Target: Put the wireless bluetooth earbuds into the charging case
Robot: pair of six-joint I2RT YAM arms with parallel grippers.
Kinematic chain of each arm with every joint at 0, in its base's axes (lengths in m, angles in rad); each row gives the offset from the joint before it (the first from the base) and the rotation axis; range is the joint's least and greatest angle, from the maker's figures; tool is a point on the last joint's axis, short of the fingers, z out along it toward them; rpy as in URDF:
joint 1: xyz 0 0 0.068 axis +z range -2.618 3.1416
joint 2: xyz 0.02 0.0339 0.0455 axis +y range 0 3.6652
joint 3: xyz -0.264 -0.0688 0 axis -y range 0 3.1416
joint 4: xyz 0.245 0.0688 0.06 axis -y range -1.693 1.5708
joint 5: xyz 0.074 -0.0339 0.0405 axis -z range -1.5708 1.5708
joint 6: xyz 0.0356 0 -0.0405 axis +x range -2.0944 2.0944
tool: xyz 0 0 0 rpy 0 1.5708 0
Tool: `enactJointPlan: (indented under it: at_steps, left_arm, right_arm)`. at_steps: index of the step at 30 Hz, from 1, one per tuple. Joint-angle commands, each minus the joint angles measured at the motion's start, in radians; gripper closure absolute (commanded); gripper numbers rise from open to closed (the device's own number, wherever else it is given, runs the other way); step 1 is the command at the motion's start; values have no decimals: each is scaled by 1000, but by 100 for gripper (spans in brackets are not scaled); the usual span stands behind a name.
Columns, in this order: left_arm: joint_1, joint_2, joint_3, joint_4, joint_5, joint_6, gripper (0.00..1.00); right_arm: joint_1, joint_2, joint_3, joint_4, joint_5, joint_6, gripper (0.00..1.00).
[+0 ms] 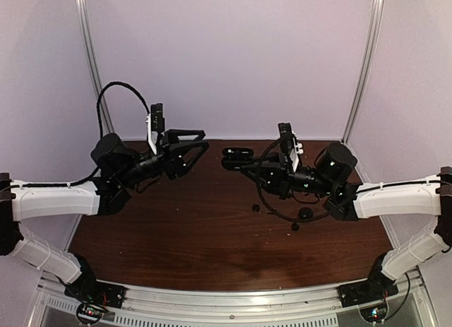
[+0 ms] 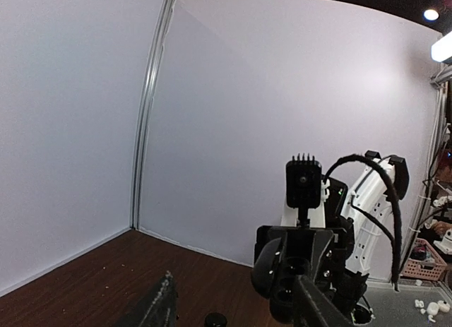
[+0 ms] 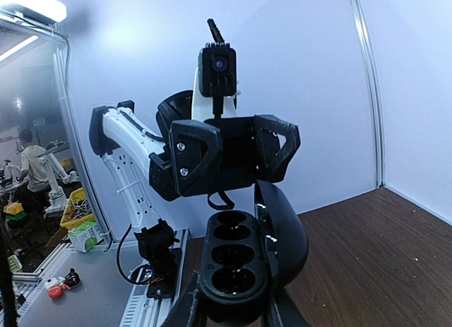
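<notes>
Your right hand [image 1: 245, 163] is clamped on the charging case [image 1: 235, 155], holding it above the back of the worktop [image 1: 198, 232] with its free end pointing at your left hand [image 1: 196, 145]. The left hand's fingers stand well apart with nothing between them, and there is a gap between them and the case.

The overhead view alone shows the wireless bluetooth earbuds [image 1: 256, 207]. One lies on the wood below the right hand and another small black piece [image 1: 294, 227] lies nearer the right arm's base. A slightly larger dark blob [image 1: 305, 214] sits just beside that one, and you cannot tell from here what it is.

The right wrist view shows what the overhead hides. The case [image 3: 233, 270] is open, its lid [image 3: 286, 235] swung to the right and its dark recesses facing the lens. The recesses look empty. Behind it the left hand [image 3: 233, 154] faces you with its jaws spread and empty.

The left wrist view shows that hand's fingertips [image 2: 152, 306] at the bottom edge, the right arm's wrist camera [image 2: 304, 182] opposite with the open case below it, and a small black shape [image 2: 215, 318] cut off by the frame, which cannot be made out.
</notes>
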Motion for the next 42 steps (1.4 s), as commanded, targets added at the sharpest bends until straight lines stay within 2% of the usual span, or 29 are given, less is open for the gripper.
enactJointPlan:
  at_steps: [1,9,19,34,42]
  left_arm:
    - [2,18,-42,88,90,47,44]
    - [-45,83,-21,157,188,60,49]
    - [-84,144,-4,265,175,6,54]
    - [-111,203,45,301,132,-19,62]
    - [-113,219,53,306,126,-33,62]
  right_arm:
    - [-7,-10,5,122,-30,62,100]
    - [-6,28,47,173,-62,96,100]
    - [4,68,65,215,-59,112,100]
    - [28,76,57,233,-35,104,100]
    - [29,83,60,239,-30,104,100]
